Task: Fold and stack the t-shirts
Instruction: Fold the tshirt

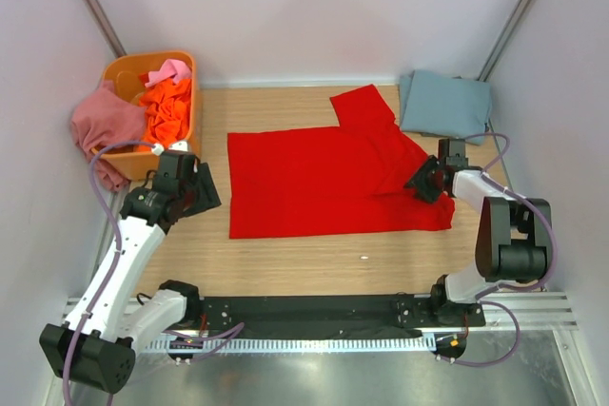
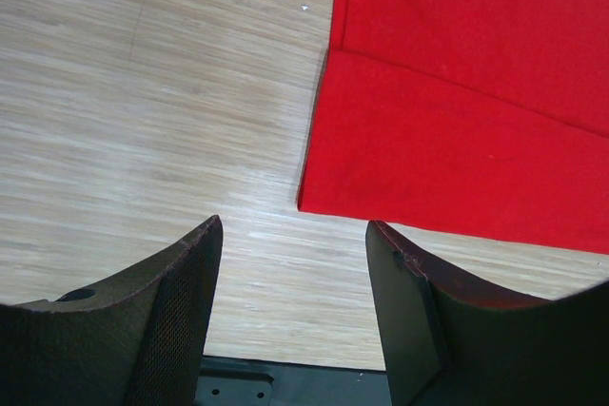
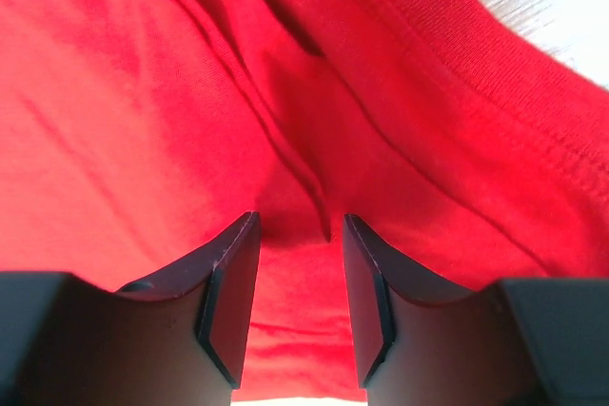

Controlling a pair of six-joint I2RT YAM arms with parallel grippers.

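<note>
A bright red t-shirt (image 1: 324, 178) lies spread flat in the middle of the table, one sleeve pointing to the back. My left gripper (image 1: 207, 192) is open and empty, just left of the shirt's near-left corner (image 2: 314, 192), above bare wood (image 2: 293, 225). My right gripper (image 1: 425, 181) sits low over the shirt's right end, its jaws apart (image 3: 300, 221) astride a raised crease of red cloth (image 3: 285, 140). A folded grey-blue t-shirt (image 1: 442, 104) lies at the back right. Orange (image 1: 166, 111), pink (image 1: 173, 68) and dusty rose (image 1: 105, 121) shirts are at the tub.
The rigid orange tub (image 1: 124, 71) stands at the back left, the rose shirt hanging over its left side. White walls close in the table on three sides. A black rail (image 1: 314, 313) runs along the near edge.
</note>
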